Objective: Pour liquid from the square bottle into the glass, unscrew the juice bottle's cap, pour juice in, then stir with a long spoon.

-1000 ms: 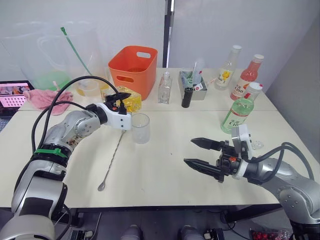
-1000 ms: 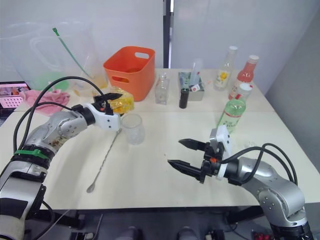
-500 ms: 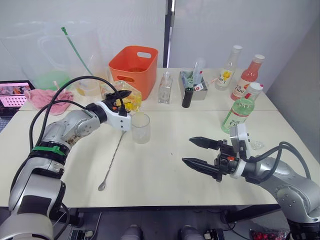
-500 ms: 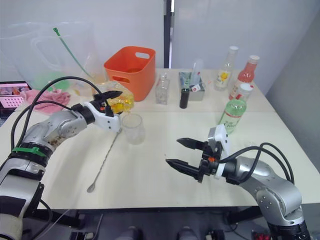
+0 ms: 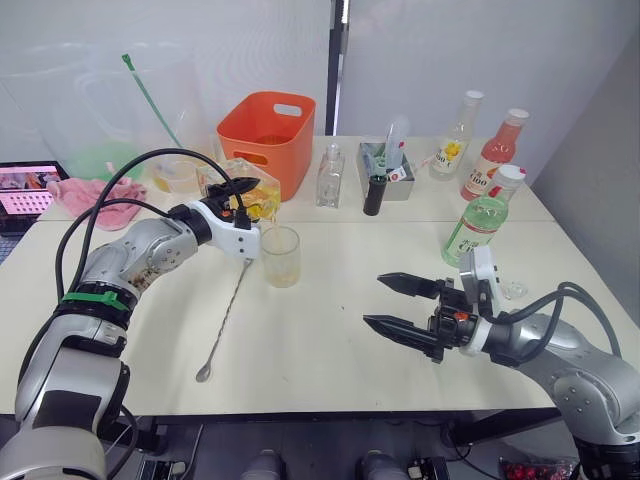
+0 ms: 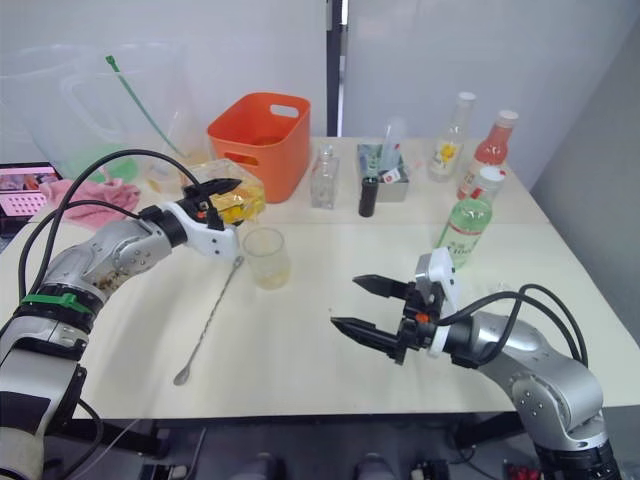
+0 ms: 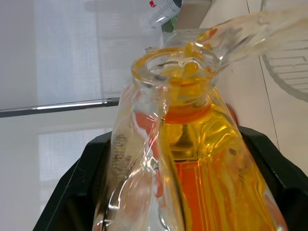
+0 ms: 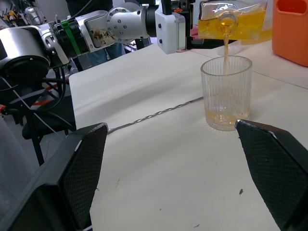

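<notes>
The square bottle (image 5: 250, 198) is held tipped on its side by the left gripper (image 5: 243, 197), whose 2 black fingers are closed against its faces, with its neck directed over the glass (image 5: 280, 256). A thin yellow stream is seen falling from the bottle's mouth into the glass, where a shallow yellow layer is collected at the bottom. The glass is stood upright on the table (image 5: 330, 320). The long spoon (image 5: 224, 318) is laid flat on the table just beside the glass, on the robot's left of it. The juice bottle (image 5: 479, 224) is stood capped well to the right of the glass. The right gripper (image 5: 385, 304) is held above the table, right of the glass, with its fingers spread wide and nothing between them.
</notes>
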Controlling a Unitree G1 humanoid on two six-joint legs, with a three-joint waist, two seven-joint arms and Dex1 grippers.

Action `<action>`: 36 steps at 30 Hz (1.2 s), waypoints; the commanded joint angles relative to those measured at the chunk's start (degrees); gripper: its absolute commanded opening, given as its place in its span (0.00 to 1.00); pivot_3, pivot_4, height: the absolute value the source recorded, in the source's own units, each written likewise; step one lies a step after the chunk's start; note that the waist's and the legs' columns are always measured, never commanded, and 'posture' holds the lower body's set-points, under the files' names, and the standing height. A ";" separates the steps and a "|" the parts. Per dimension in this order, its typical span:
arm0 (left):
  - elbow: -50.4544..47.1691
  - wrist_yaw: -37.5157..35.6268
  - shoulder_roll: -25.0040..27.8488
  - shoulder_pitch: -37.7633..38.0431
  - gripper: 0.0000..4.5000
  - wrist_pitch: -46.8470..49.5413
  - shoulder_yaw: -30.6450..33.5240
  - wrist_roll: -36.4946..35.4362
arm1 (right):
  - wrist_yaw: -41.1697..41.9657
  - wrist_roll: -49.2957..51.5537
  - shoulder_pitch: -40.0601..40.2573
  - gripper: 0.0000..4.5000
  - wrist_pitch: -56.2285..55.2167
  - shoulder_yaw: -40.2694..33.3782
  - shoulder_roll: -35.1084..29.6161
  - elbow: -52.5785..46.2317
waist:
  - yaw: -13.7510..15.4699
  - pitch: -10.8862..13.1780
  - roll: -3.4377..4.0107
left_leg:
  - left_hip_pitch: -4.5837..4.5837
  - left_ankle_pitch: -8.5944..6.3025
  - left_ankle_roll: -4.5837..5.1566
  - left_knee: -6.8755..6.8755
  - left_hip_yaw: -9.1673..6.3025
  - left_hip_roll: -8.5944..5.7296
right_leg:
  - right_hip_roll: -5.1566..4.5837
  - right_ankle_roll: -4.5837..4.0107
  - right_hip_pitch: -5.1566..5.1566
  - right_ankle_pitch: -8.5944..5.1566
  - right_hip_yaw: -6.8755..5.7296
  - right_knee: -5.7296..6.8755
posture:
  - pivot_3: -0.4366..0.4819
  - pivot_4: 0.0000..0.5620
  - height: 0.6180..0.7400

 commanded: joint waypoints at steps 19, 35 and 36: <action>-6.75 -7.28 -0.90 0.39 0.62 0.47 3.44 -10.96 | 0.77 -0.22 -0.84 1.00 -1.16 0.20 0.18 -0.70 | -0.02 0.00 0.00 | 0.00 0.00 0.00 0.02 0.00 0.00 | -0.01 0.00 0.00 0.00 0.00 0.03 | 0.48 0.27 1.00; -16.60 -15.91 -2.67 6.20 0.62 21.15 12.54 -27.26 | 3.80 -0.67 -5.14 1.00 -0.78 2.21 -0.04 2.52 | -0.46 0.00 0.00 | 0.01 0.00 0.00 0.10 -0.05 0.01 | 0.02 0.00 -0.01 0.00 0.00 0.14 | 0.48 0.27 1.00; -18.05 -17.19 -3.29 6.99 0.62 24.39 13.78 -29.57 | 4.03 -0.75 -5.44 1.00 -0.76 2.36 -0.04 2.75 | -0.47 0.00 0.00 | 0.01 0.00 0.00 0.10 -0.05 0.01 | 0.02 0.00 -0.01 0.00 0.00 0.14 | 0.48 0.27 1.00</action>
